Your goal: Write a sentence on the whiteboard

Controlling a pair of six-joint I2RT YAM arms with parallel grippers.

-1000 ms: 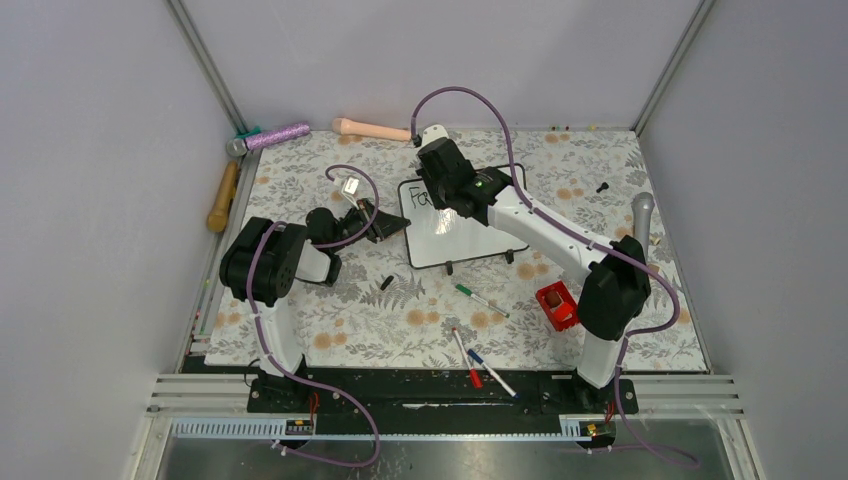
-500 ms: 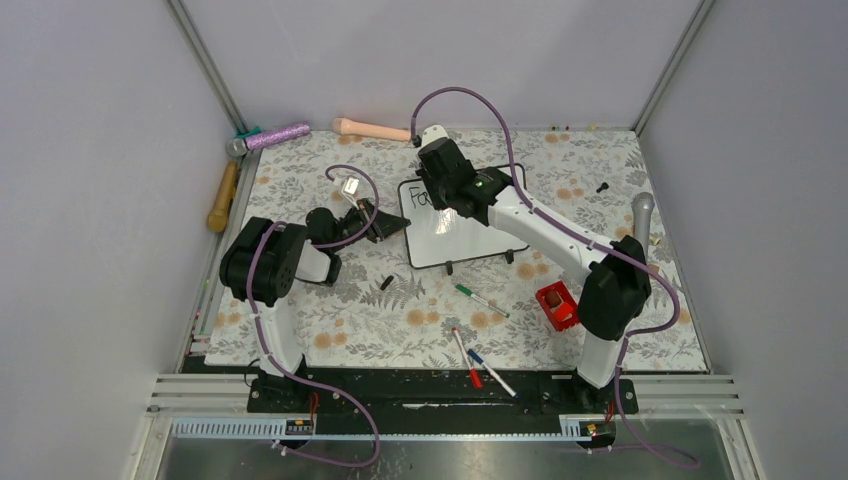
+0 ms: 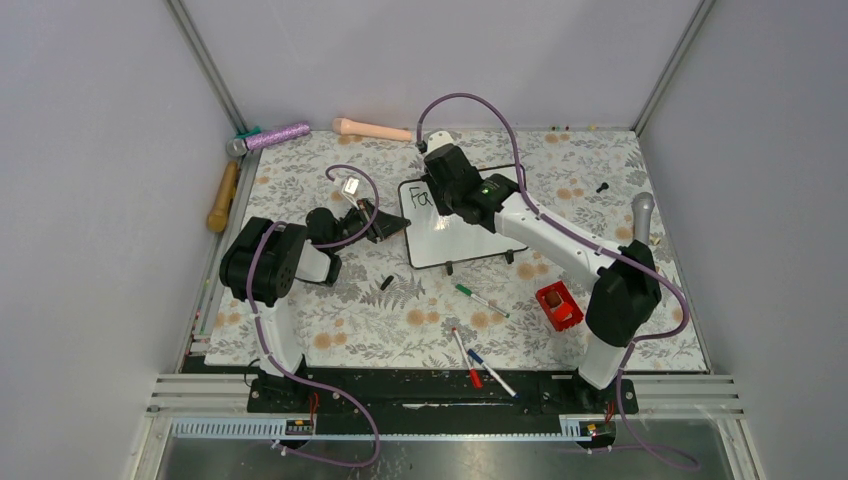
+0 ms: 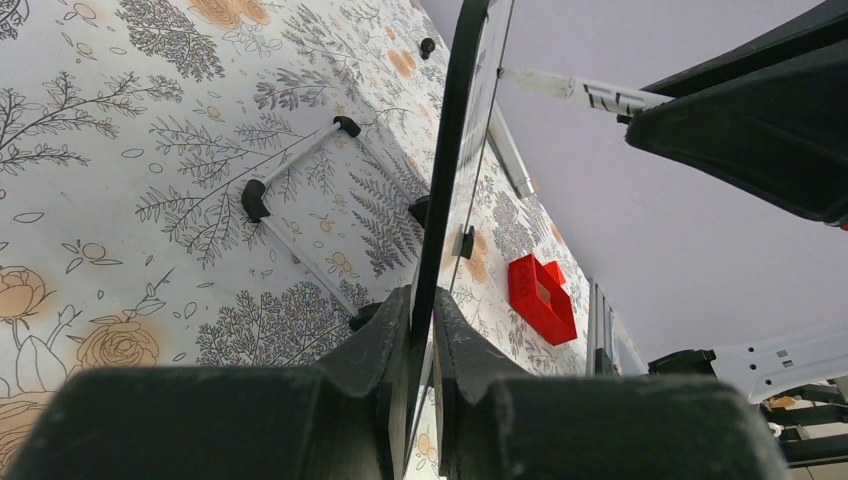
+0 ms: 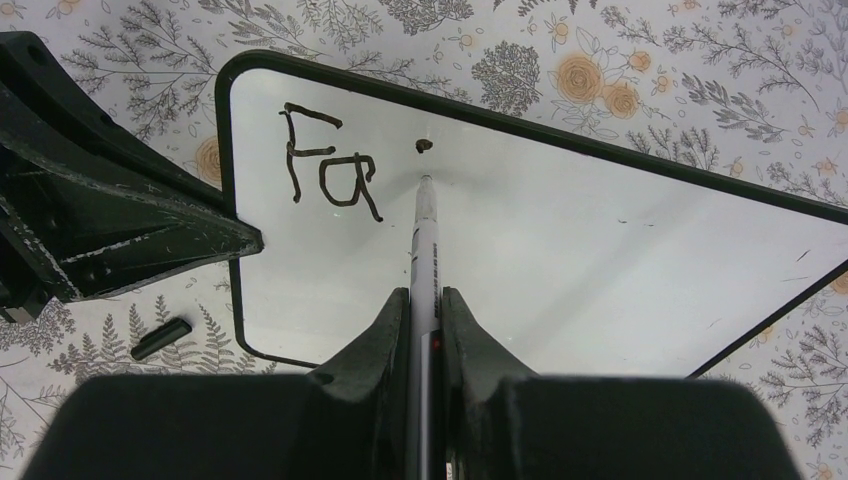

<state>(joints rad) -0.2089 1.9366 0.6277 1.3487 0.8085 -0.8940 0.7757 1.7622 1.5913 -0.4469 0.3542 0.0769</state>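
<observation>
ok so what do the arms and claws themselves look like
Both the left arm and right arm have bulky black joints joined by white links, with a purple cable looping along each. A small green light glows near the right wrist. The left claw and right claw are thick and matte black, scuffed pale along the edges.

Item 1, whiteboard [image 3: 455, 240]: small, glossy white, thin black frame, rounded corners, two black feet on its near edge. Face turned up to the overhead camera, set askew. Its left edge is pinched between the jaws of the left gripper [image 4: 420, 302].

Item 2, sentence [image 5: 330, 170]: only "Fa" written, black, in the board's upper-left corner, ahead and left of the right gripper [image 5: 424, 296]. One small dot lies straight ahead of those jaws, just past the tip of the marker [image 5: 424, 230] they clamp.
</observation>
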